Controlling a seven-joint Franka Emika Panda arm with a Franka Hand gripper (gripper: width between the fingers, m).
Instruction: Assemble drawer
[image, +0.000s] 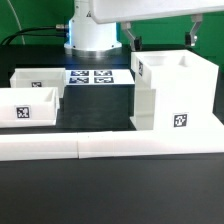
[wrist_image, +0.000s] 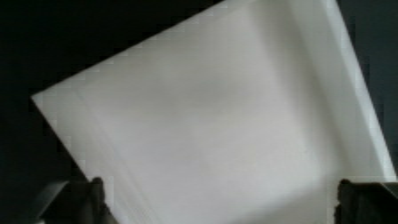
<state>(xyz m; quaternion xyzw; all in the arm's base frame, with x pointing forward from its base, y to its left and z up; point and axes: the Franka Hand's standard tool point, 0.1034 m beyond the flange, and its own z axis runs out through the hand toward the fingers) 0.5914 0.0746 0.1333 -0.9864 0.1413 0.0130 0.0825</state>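
Observation:
The large white drawer casing (image: 172, 95) stands upright at the exterior view's right, open side up, with a square tag on its front. Two small white open-top trays lie at the left: one further back (image: 38, 76), one nearer (image: 25, 108) with a tag on its front. My gripper (image: 159, 40) hangs open just above the casing's far rim, its dark fingers spread about as wide as the casing. In the wrist view the gripper (wrist_image: 217, 205) is open, and the casing's white surface (wrist_image: 196, 110) fills the space between the two fingers.
The marker board (image: 92, 77) lies flat between the trays and the casing, before the arm's base (image: 90, 40). Long low white bars (image: 110, 148) run across the front of the parts. Black table shows beyond them.

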